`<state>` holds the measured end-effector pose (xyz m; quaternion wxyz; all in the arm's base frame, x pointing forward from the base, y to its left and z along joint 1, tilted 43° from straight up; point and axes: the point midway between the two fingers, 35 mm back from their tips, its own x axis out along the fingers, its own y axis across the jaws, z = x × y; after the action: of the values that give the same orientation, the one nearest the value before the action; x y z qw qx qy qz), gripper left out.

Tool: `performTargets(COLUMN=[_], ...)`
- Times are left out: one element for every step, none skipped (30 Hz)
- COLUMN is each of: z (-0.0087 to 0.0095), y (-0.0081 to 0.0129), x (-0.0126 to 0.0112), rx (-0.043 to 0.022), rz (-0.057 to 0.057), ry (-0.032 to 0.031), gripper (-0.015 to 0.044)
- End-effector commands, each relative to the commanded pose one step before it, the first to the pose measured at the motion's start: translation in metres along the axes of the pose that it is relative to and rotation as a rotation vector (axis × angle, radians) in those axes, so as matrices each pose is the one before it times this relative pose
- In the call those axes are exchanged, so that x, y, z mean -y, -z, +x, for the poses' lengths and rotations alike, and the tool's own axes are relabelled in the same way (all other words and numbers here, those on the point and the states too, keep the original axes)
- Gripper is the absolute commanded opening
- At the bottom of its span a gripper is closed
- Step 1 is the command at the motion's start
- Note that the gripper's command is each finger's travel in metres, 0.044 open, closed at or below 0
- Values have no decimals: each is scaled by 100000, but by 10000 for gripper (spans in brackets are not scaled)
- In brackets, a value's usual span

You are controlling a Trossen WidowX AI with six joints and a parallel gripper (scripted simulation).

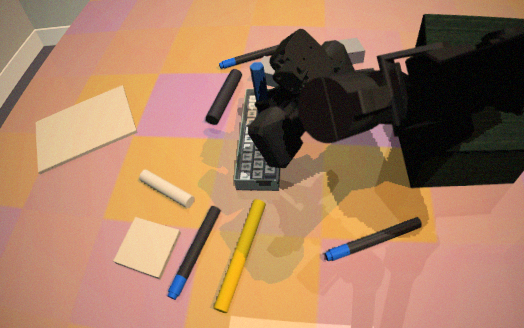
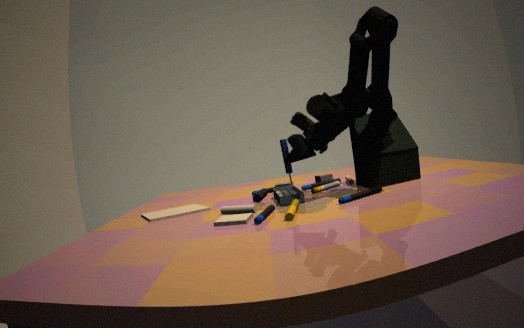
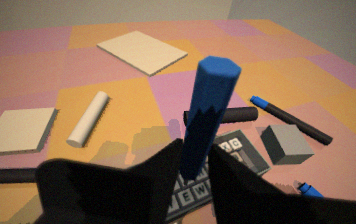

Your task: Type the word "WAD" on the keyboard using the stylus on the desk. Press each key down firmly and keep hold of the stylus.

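Observation:
My gripper [image 3: 195, 147] [image 1: 264, 102] [image 2: 292, 152] is shut on a blue stylus [image 3: 209, 107] [image 1: 258, 80] [image 2: 284, 153], held nearly upright with its thin tip pointing down. It hangs over the far end of the small grey keyboard [image 1: 248, 155] [image 2: 287, 193] [image 3: 236, 150]. In the exterior view the tip sits just above the keyboard's top. In the wrist view, keys E and W show between the fingers, below the stylus. My arm hides most of the keyboard's far half in the top view.
Around the keyboard lie a dark cylinder [image 1: 223, 96], a yellow marker [image 1: 241, 253], blue-capped black markers [image 1: 194, 251] [image 1: 372, 239] [image 1: 247, 57], a white cylinder [image 1: 166, 188], a grey block [image 3: 286, 144], and two cream pads [image 1: 84, 127] [image 1: 146, 246]. The dark robot base [image 1: 465, 100] stands at the right.

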<state>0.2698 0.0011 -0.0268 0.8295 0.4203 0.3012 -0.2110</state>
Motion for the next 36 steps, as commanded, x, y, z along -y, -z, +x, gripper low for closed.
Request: performTargets(z=[-566, -157, -165, -173, -180, -188, -195, -203, -210, -217, -224, -231, -193, -119, -40, 0, 0, 17, 32, 47, 63, 69, 76, 83, 86, 86, 84, 65, 38, 13, 0, 0, 20, 30, 11, 23], y=[218, 77, 76, 75, 75, 73, 72, 71, 69, 68, 66, 63, 50, 29, 10, 0, 0, 38, 69, 103, 140, 158, 178, 198, 212, 218, 220, 174, 106, 35, 0, 0, 28, 41, 19, 40], x=[-1202, -248, -247, -246, -244, -242, -241, -239, -237, -234, -232, -229, -184, -111, -37, 0, 0, 2, 3, 5, 8, 11, 14, 17, 21, 25, 28, 24, 15, 5, 0, 0, -10, -14, -2, -4], rx=[1550, 267, 274, 281, 287, 293, 299, 305, 310, 315, 320, 324, 266, 162, 54, 0, 0, -2, -3, -3, -4, -3, -1, 1, 4, 7, 10, 10, 7, 2, 0, 0, -14, -20, -4, -8], rz=[410, 2, 3, 4, 5, 7, 8, 10, 12, 14, 17, 20, 18, 12, 4, 0, 0, 1, 1, 1, 1, 0, -1, -2, -4, -6, -7, -7, -5, -2, 0, 0, 7, 10, 2, 4], ry=[-130, -21, -36, -51, -66, -81, -96, -112, -127, -143, -159, -175, -154, -98, -34, 0, 0, 1, 2, 2, 1, -1, -3, -6, -10, -14, -18, -17, -12, -4, 0, 0, 18, 26, 5, 10], gripper=[0, 0, 0, 0, 0, 0, 0, 0, 0, 0, 0, 0, 0, 0, 0, 0, 0, 0, 0, 0, 0, 0, 0, 0, 0, 0, 0, 0, 0, 0, 0, 0, 26, 53, 79, 81])
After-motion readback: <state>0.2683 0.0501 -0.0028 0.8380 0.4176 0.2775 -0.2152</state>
